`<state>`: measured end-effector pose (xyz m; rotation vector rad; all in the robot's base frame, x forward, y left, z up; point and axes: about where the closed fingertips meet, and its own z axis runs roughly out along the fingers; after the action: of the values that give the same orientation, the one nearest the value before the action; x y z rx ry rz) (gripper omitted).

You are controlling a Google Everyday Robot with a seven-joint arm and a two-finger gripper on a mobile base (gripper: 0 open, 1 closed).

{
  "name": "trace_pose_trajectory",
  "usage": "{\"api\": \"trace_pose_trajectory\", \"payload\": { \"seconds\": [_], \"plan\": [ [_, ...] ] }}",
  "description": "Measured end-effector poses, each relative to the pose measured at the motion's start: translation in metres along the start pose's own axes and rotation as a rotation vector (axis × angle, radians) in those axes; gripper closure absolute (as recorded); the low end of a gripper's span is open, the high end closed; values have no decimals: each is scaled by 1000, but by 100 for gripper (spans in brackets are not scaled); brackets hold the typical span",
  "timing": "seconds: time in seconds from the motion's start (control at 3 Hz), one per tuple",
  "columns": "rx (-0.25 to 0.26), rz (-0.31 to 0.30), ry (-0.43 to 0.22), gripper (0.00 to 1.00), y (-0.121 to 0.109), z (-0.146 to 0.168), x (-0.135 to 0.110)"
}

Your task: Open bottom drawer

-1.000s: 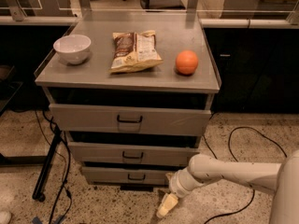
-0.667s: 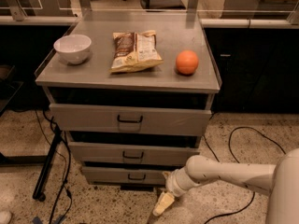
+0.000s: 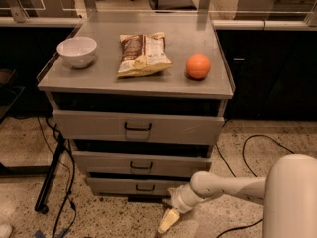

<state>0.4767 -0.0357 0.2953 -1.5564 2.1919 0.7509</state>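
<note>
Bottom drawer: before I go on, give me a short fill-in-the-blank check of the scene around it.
1. The cabinet has ___ drawers, and the bottom drawer has the narrowest-looking front.
2. The pincer is low near the floor, apart from that drawer's small dark wire ___.
3. On top, the chip bag lies between the white bowl and the ___.
Missing words: three; handle; orange.

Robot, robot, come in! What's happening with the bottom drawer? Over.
Gripper low, below-right of the handle, not touching. Bottom drawer looks shut. Nothing blocks the handle.
</note>
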Motion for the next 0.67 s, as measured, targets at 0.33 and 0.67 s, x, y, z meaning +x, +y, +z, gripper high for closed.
{"api": "trace_pose_trajectory", "payload": {
  "seconds": [0.33,0.67],
  "plan": [
    [-1,4,-3,0,-1,2,0],
    [-16,42,-40,0,-9,18,5]
  ]
}}
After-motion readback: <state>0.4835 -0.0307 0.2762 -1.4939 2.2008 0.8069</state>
